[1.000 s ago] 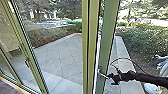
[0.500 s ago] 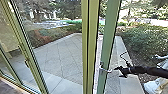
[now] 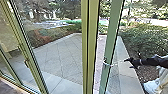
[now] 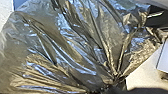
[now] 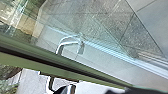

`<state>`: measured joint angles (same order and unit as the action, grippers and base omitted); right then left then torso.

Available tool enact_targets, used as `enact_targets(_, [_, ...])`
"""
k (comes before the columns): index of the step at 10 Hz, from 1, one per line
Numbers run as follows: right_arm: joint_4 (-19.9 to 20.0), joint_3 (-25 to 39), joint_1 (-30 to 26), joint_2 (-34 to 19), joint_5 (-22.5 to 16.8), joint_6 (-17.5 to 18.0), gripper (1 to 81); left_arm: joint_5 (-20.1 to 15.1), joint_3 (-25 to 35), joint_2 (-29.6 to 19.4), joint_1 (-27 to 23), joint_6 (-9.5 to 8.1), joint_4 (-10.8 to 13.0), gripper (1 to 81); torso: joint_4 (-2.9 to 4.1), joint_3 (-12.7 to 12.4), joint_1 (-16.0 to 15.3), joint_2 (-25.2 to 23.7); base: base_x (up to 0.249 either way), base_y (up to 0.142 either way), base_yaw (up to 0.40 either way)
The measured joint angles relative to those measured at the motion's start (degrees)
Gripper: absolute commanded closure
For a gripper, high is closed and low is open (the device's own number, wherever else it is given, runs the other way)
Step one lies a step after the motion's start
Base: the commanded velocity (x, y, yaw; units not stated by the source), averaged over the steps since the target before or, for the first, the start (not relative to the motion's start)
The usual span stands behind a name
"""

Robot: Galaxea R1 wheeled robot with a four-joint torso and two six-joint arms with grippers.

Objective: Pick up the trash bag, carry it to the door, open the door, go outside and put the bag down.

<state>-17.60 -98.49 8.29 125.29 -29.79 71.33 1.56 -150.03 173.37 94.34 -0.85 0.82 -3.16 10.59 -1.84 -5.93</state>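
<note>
Head view has the right gripper [image 3: 129, 63] near the door handle [image 3: 108, 64], fingers parted; in the left wrist view the trash bag [image 4: 75, 50] bunches tightly, clenched in the left gripper [image 4: 110, 85].

Trash bag [image 4: 75, 52], glossy, translucent dark plastic: creased, gathered into a tight neck. Green-framed glass door [image 3: 113, 37], silvery bent handles: upright, ajar beside paving.
</note>
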Motion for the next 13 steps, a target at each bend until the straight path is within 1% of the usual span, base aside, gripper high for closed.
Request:
enact_targets(1, [-3.51, 0.06, -0.88, -0.44, -1.12, -1.23, 1.0, 0.0, 0.0, 0.16, -0.02, 0.17, 0.02, 81.1, 0.0, 0.0, -0.04, 0.02, 0.0, 0.0, 0.0])
enact_targets(2, [-6.68, 0.09, -1.33, -0.68, -3.3, -1.97, 1.0, 0.12, 0.0, 0.13, 0.0, 0.17, 0.02, 81.1, 0.0, 0.0, -0.06, 0.02, 0.0, 0.0, 0.0])
enact_targets(3, [-8.13, 0.41, -1.29, -0.33, -6.5, -3.67, 1.0, 0.2, 0.0, 0.11, -0.02, 0.17, 0.04, 81.1, 0.0, 0.0, -0.09, 0.04, 0.0, 0.0, 0.0])
enact_targets(4, [-9.76, 0.8, -1.32, 0.26, -9.64, -7.22, 1.0, 0.17, 0.0, 0.13, 0.0, 0.17, 0.04, 81.1, 0.0, 0.0, -0.11, 0.04, 0.0, 0.0, 0.0])
enact_targets(5, [-12.3, 1.0, -1.35, 0.62, -13.58, -11.39, 1.0, 0.2, 0.0, 0.16, -0.02, 0.2, 0.04, 81.1, 0.0, 0.0, -0.13, 0.04, 0.0, 0.0, 0.0])
enact_targets(6, [-15.64, 1.02, -1.73, 0.76, -17.09, -13.09, 1.0, 0.2, 0.0, 0.28, 0.0, 0.2, 0.04, 81.1, 0.0, 0.0, -0.13, 0.04, 0.0, 0.0, 0.0])
enact_targets(7, [-19.82, 1.0, -2.8, 0.78, -20.09, -13.75, 1.0, 0.2, 0.0, 0.48, 0.0, 0.2, 0.04, 81.1, 0.0, 0.0, -0.15, 0.06, 0.0, 0.0, 0.0])
enact_targets(8, [-22.61, 1.0, -4.44, 0.8, -22.14, -15.21, 1.0, 0.22, 0.0, 0.61, 0.0, 0.2, 0.04, 81.1, 0.0, 0.0, -0.15, 0.06, 0.0, 0.0, 0.0])
enact_targets(9, [-24.7, 0.72, -6.18, 0.94, -23.32, -18.05, 1.0, 0.22, 0.0, 0.59, 0.0, 0.2, 0.04, 81.1, 0.0, 0.0, -0.15, 0.06, 0.0, 0.0, 0.0])
enact_targets(11, [-27.38, -2.04, -7.02, 1.39, -24.75, -21.49, 1.0, 0.23, 0.0, 0.85, 0.0, 0.2, 0.04, 81.1, 0.0, 0.02, -0.15, 0.06, 0.0, 0.0, 0.0])
enact_targets(12, [-28.81, -3.79, -7.24, 1.41, -25.69, -24.58, 1.0, 0.22, 0.0, 0.99, 0.0, 0.2, 0.04, 81.1, 0.0, 0.02, -0.15, 0.06, 0.0, 0.0, 0.0])
enact_targets(13, [-30.74, -5.53, -8.34, 1.39, -26.58, -28.55, 1.0, 0.23, 0.0, 0.99, 0.0, 0.22, 0.04, 81.1, 0.0, 0.02, -0.15, 0.06, 0.0, 0.0, 0.0])
